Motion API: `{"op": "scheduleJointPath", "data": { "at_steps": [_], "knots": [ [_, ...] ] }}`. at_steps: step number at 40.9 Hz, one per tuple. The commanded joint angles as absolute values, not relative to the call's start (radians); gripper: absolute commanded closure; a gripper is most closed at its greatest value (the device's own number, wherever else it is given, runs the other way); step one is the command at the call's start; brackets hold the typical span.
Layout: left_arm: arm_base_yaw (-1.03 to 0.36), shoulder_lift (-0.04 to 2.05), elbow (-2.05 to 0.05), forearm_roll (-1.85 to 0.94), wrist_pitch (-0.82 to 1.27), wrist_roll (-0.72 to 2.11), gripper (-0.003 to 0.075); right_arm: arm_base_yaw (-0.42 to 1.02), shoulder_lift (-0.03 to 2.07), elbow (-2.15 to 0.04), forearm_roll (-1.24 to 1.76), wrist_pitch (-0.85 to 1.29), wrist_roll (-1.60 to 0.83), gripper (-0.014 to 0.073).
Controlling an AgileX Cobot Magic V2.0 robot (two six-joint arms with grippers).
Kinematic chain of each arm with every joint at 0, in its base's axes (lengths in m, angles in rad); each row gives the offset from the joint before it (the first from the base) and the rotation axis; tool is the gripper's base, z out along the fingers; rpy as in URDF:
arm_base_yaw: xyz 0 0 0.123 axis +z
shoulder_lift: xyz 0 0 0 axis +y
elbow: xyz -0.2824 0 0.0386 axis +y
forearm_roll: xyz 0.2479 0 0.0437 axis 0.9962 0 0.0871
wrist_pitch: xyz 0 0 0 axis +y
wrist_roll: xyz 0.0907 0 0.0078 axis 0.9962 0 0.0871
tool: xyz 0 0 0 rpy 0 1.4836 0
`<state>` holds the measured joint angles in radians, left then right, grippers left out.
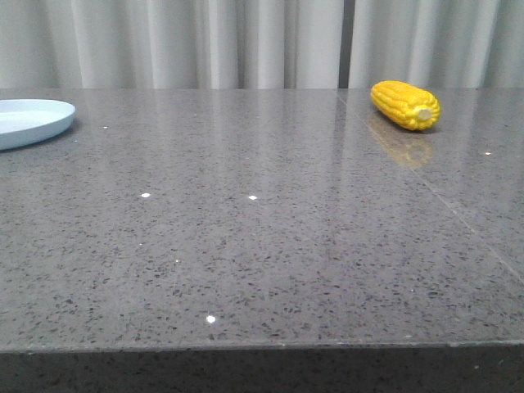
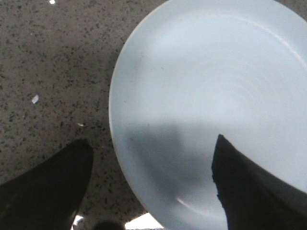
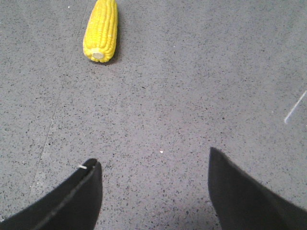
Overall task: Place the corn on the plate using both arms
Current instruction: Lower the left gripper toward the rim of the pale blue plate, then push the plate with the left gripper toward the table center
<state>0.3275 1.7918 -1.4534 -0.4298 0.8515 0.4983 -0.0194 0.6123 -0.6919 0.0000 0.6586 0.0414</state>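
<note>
The yellow corn [image 1: 405, 105] lies on the grey speckled table at the far right, its pale stub end towards me. It also shows in the right wrist view [image 3: 101, 29], well ahead of my right gripper [image 3: 154, 160], which is open and empty above bare table. The pale blue-white plate [image 1: 29, 121] sits at the far left edge, partly cut off. In the left wrist view the plate [image 2: 211, 96] fills most of the frame. My left gripper [image 2: 152, 143] is open and empty over the plate's rim, one finger over the table, the other over the plate. Neither arm shows in the front view.
The grey speckled table [image 1: 262, 237] has a thin seam [image 1: 458, 217] running diagonally on the right. Its front edge [image 1: 262, 348] is near the bottom of the front view. White curtains [image 1: 246, 41] hang behind the table.
</note>
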Motion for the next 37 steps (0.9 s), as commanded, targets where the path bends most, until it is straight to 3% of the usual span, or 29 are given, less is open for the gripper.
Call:
{"op": "scheduleJointPath", "data": {
  "at_steps": [1, 7, 10, 25, 37],
  "knots": [
    [0.328, 1.786, -1.512, -0.468, 0.813, 0.500, 0.0207, -0.018, 0.620, -0.725, 0.000, 0.588, 0.030, 0.0094],
    [0.328, 1.816, -1.518, -0.468, 0.806, 0.500, 0.0211, -0.018, 0.620, -0.725, 0.000, 0.588, 0.030, 0.0094],
    [0.328, 1.820, -1.518, -0.468, 0.806, 0.500, 0.0253, -0.018, 0.620, -0.725, 0.000, 0.588, 0.030, 0.0094],
    [0.328, 1.824, -1.518, -0.468, 0.804, 0.500, 0.0736, -0.018, 0.620, -0.725, 0.000, 0.588, 0.030, 0.0094],
    [0.291, 1.818, -1.593, -0.516, 0.855, 0.500, 0.0741, -0.018, 0.620, -0.725, 0.000, 0.588, 0.030, 0.0094]
  ]
}}
